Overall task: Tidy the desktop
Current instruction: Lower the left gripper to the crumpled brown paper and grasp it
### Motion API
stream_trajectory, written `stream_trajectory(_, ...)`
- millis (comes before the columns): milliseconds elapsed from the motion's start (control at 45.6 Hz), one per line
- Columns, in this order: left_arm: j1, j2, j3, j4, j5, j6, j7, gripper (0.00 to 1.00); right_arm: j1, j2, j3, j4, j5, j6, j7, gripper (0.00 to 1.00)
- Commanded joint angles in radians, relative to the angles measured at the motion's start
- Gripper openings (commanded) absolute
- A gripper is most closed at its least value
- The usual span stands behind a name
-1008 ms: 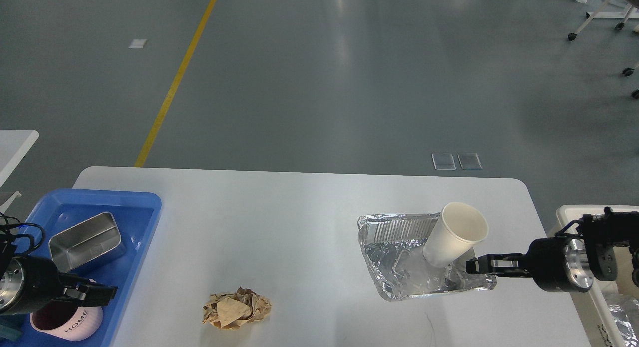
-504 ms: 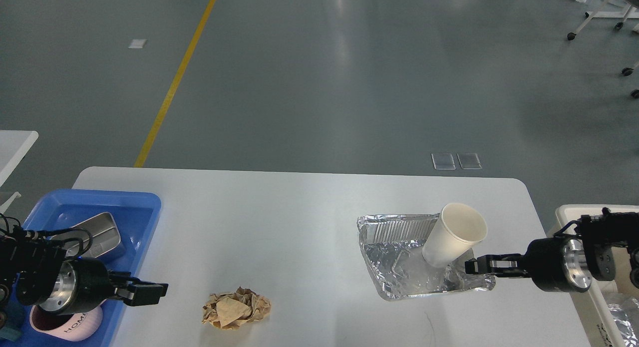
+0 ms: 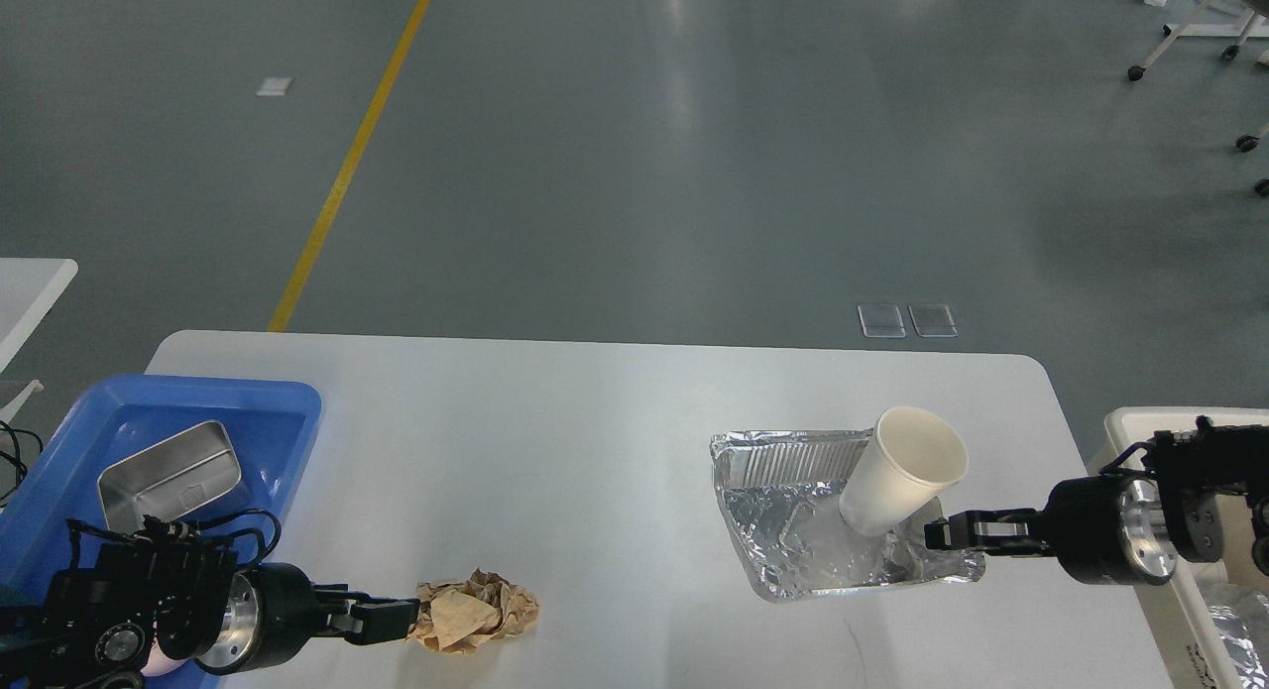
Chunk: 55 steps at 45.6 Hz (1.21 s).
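Tray (image 3: 297, 397), blue, sits at the desktop's (image 3: 555, 441) left edge, holding a steel tin (image 3: 171, 476); a pink mug is mostly hidden behind my left arm at the tray's near corner. The desktop itself fills the lower half of the view, white and matte, with grey floor beyond it.

Right of the tray, the left gripper (image 3: 392, 618) lies low over the desktop with its tips at the left side of a crumpled brown paper wad (image 3: 471, 612). It is seen dark and from the side, so I cannot tell how far apart its fingers are, nor whether they have the wad yet.

Judging by that, the step in hand is picking up the wad. To do it well, the fingers should straddle the bulk of the wad, not a loose flap, since crumpled paper gives and a pinched corner may tear or unfold. Closing firmly and lifting straight up would keep it from dragging across the desktop.

Further right of the wad, a foil tray (image 3: 783, 545) lies crumpled, with a white paper cup (image 3: 897, 476) leaning in it, mouth up and tilted to the right. The right gripper (image 3: 942, 533) is at the foil tray's right rim, just below the cup; its fingers look close together, perhaps on the foil edge, but I cannot tell. A white bin (image 3: 1125, 426) stands off the desktop's right edge.
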Motion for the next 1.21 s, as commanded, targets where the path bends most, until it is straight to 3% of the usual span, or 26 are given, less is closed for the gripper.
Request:
stream_trajectory(0, 0.012, -0.059, 0.004, 0.042, 0.022, 0.007, -0.001, 0.87, 0.0, 0.0, 0.0, 0.0, 0.0, 0.0, 0.0, 0.0)
stream_trajectory(285, 0.017, -0.161, 0.019, 0.111, 0.108, 0.061, -0.011, 0.83, -0.008, -0.005, 0.0, 0.0, 0.0, 0.0, 0.0, 0.0)
stream_trajectory(438, 0.018, -0.19, 0.035, 0.126, 0.108, 0.061, -0.011, 0.68, -0.008, -0.002, 0.0, 0.0, 0.0, 0.001, 0.0, 0.0)
stream_trajectory(504, 0.018, -0.196, 0.053, 0.128, 0.108, 0.058, -0.011, 0.58, -0.008, -0.002, 0.0, 0.0, 0.0, 0.001, 0.0, 0.0)
stream_trajectory(614, 0.026, -0.196, 0.067, 0.135, 0.108, 0.032, -0.011, 0.26, -0.008, -0.005, 0.0, 0.0, 0.0, 0.0, 0.0, 0.0)
stream_trajectory(701, 0.024, -0.198, 0.053, 0.137, 0.108, -0.035, -0.015, 0.03, -0.01, -0.008, 0.0, 0.0, 0.0, 0.0, 0.0, 0.0)
stream_trajectory(1008, 0.001, -0.159, 0.029, 0.119, 0.11, -0.074, -0.064, 0.0, -0.01, -0.008, 0.0, 0.001, 0.001, 0.0, 0.0, 0.0)
stream_trajectory(1183, -0.023, -0.119, -0.039, 0.065, 0.099, -0.157, -0.106, 0.0, -0.01, -0.008, 0.002, 0.001, 0.0, 0.0, 0.0, 0.0)
